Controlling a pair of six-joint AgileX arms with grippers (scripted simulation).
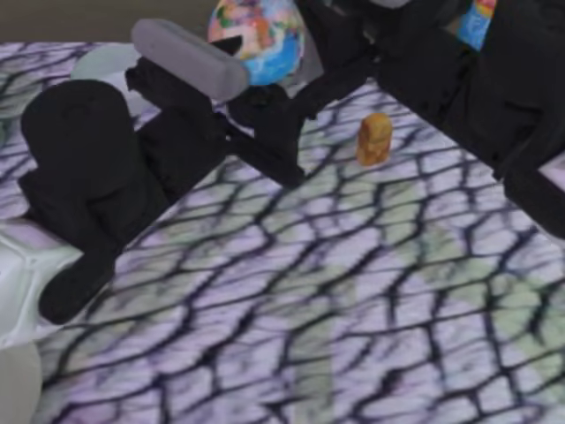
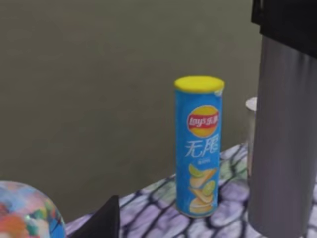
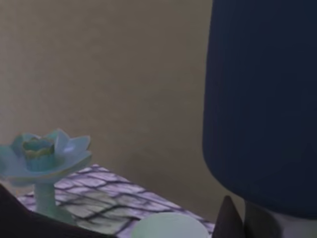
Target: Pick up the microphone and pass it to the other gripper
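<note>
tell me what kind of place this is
Likely a rendered tabletop test scene: a table with a cracked purple-green pattern, scattered props such as a globe, chip can and orange figurine, against a blank backdrop.

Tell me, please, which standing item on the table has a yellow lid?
The blue crisp can; the globe and orange figurine have no lid.

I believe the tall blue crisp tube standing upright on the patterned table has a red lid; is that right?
Not quite: the lid is yellow, not red. The left wrist view shows the tall blue crisp tube standing upright on the patterned table, as you said.
</note>
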